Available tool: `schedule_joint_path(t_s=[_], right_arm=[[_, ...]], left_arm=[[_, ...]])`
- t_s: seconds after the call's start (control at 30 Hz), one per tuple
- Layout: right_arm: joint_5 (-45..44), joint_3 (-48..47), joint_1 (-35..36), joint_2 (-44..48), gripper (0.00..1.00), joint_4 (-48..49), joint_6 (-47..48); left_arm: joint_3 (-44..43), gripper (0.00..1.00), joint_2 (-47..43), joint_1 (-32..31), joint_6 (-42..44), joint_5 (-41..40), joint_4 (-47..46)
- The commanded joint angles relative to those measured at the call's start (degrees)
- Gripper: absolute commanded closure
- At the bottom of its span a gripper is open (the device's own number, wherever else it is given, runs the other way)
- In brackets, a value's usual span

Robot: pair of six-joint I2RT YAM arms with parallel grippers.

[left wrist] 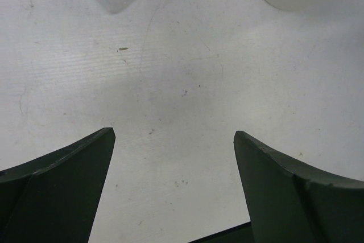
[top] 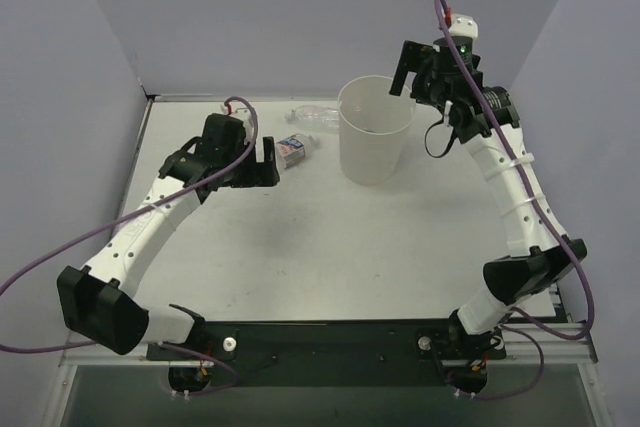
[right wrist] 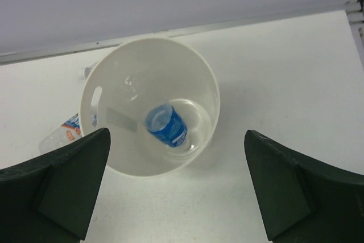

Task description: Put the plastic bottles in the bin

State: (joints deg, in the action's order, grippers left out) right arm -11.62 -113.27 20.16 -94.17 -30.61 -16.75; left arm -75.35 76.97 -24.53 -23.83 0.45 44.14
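Right wrist view: we look down into the bin (right wrist: 131,72), an off-white tapered tub with a wide rim, standing upright on the white table (right wrist: 284,72) close to its far edge. The bottle with the blue label (right wrist: 166,125) lies tilted on the bin's floor, clear plastic showing at both ends of the label. The right gripper (right wrist: 176,135) hangs above the bin, its jaws spread wide and holding nothing. The other two bottles lie on their sides on the table, left of the bin. The bottle with the white, red and blue label (top: 295,147) is near the bin's wall but apart from it. The clear unlabelled bottle (top: 315,115) is farther back, near the strip where the table meets the back wall (top: 330,17). The left gripper (left wrist: 174,134) hangs well above the table with its jaws wide open and empty; the labelled bottle lies just ahead of its fingertips, not between them. Grey walls close the table on the left, back and right. A broad stretch of white tabletop lies between the two arms, in front of the bin.
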Motion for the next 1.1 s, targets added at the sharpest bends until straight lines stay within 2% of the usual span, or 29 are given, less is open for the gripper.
schedule_joint_path(t_s=[0.0, 0.13, 0.3, 0.47, 0.67, 0.87, 1.07], right_arm=[[4.0, 7.3, -0.5, 9.0, 0.03, -2.5, -9.8], [7.0, 14.6, -0.4, 16.5, 0.04, -2.3, -10.3], [11.1, 17.6, -1.2, 21.2, 0.04, -2.7, -9.6], [15.6, 18.8, -0.8, 23.9, 0.04, -3.2, -10.3], [16.2, 21.6, 0.2, 26.2, 0.04, -3.2, -10.3], [15.7, 21.5, 1.9, 26.2, 0.04, -3.3, -9.3], [14.7, 21.8, 2.4, 26.1, 0.04, -3.4, -8.7]], left_arm=[[2.3, 0.02, 1.7, 0.4, 6.2, -3.5, -11.2], [4.7, 0.03, 5.7, 0.5, 11.1, -5.1, -19.7], [5.2, 0.03, 13.7, 1.2, 28.6, -1.0, -27.4], [-5.0, 0.03, 23.2, 4.1, 35.2, -1.0, -22.9], [-14.1, 0.03, 31.3, 4.5, 42.2, -3.1, -18.4], [-20.5, 0.03, 36.8, 6.6, 43.1, 4.4, -14.6], [-22.5, 0.03, 40.5, 7.6, 41.9, 7.9, -12.3]])
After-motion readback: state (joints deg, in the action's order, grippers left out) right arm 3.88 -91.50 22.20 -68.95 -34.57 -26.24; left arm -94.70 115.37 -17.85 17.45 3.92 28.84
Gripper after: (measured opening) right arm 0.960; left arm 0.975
